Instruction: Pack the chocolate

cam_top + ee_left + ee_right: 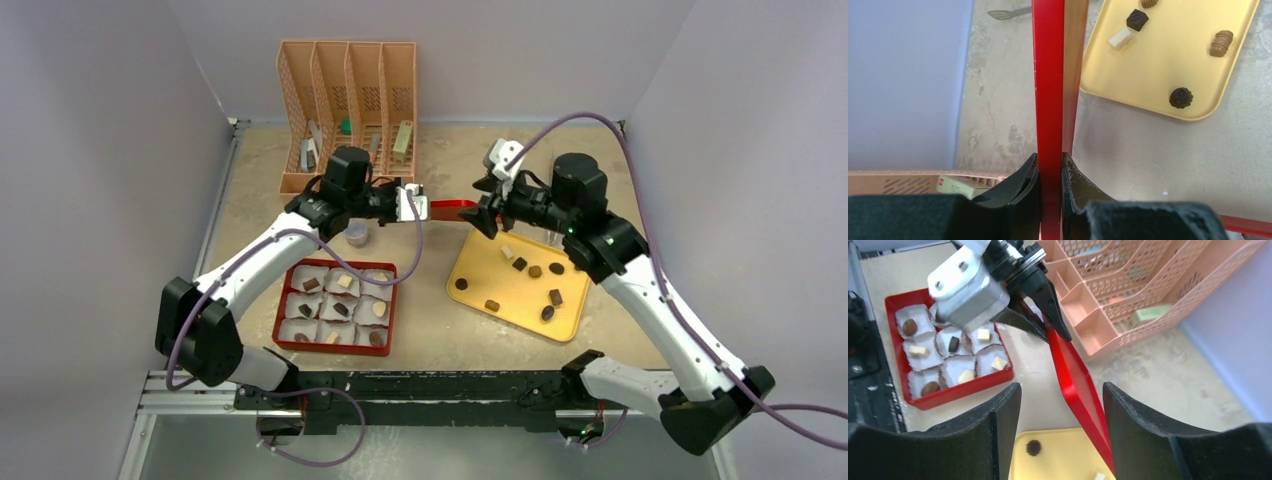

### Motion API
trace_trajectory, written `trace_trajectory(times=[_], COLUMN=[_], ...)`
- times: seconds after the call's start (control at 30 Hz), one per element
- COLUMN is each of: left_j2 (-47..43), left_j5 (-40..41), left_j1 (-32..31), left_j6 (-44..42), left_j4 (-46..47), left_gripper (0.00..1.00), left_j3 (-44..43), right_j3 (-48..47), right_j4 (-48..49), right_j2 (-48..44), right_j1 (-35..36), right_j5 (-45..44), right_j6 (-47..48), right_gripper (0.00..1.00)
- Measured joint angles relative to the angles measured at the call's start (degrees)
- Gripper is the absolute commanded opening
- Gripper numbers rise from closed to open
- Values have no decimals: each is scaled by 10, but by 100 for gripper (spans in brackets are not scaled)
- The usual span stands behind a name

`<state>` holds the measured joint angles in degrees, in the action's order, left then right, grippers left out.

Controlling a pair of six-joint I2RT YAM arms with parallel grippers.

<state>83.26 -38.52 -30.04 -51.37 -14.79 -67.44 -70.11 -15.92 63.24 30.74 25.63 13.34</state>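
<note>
My left gripper (pixel 415 206) is shut on one end of a flat red lid (pixel 452 210) and holds it on edge above the table; the left wrist view shows the lid (pixel 1048 75) clamped between both fingers. My right gripper (pixel 487 216) is open, with the lid's other end (pixel 1075 385) between its fingers, close to the right one. Several chocolates, dark, tan and white, lie on the yellow tray (pixel 505 300), such as a dark round one (pixel 1181 97). The red box (pixel 283 322) holds several chocolates in white paper cups.
A peach mesh file organiser (pixel 350 100) stands at the back left, with small items in it. A small grey cup (pixel 356 235) stands just behind the red box. Grey walls close in on the left, back and right.
</note>
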Motion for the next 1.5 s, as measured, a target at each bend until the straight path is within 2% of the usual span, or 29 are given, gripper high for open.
trace_trajectory(times=[0.2, 0.5, 0.6, 0.73, 0.9, 0.93, 1.1, 1.17, 1.2, 1.4, 1.47, 1.5], left_j2=[-44, -114, -130, -140, -152, -157, -198, -222, -233, -293, -314, -321], left_j5=[-2, -22, -27, -31, -32, -30, 0, 24, 38, 182, 257, 288], left_j1=[10, 11, 11, 11, 11, 11, 11, 11, 11, 11, 11, 11], left_j6=[13, 32, 38, 41, 51, 54, 70, 84, 92, 193, 245, 264], left_j4=[-1, -3, -4, -11, -20, -22, -12, -1, 6, 70, 80, 79], left_gripper=[9, 9, 9, 10, 36, 40, 53, 70, 74, 83, 96, 99], left_j3=[7, 28, 33, 36, 44, 45, 51, 55, 56, 62, 59, 55], right_j3=[39, 71, 75, 75, 81, 83, 93, 96, 96, 76, 59, 55], right_j4=[13, 7, 7, 5, 15, 19, 48, 61, 66, 87, 91, 96], right_j2=[-56, -55, -42, -20, -21, -23, -23, -23, -22, 16, 40, 47], right_j1=[0, 0, 0, 0, 0, 1, 3, 3, 3, 3, 3, 3], right_j5=[12, 26, 30, 49, 58, 60, 64, 64, 65, 71, 72, 73], right_j6=[108, 172, 179, 187, 170, 158, 70, 35, 16, -110, -162, -185], right_gripper=[65, 59, 50, 28, 1, 0, 0, 0, 0, 0, 0, 0])
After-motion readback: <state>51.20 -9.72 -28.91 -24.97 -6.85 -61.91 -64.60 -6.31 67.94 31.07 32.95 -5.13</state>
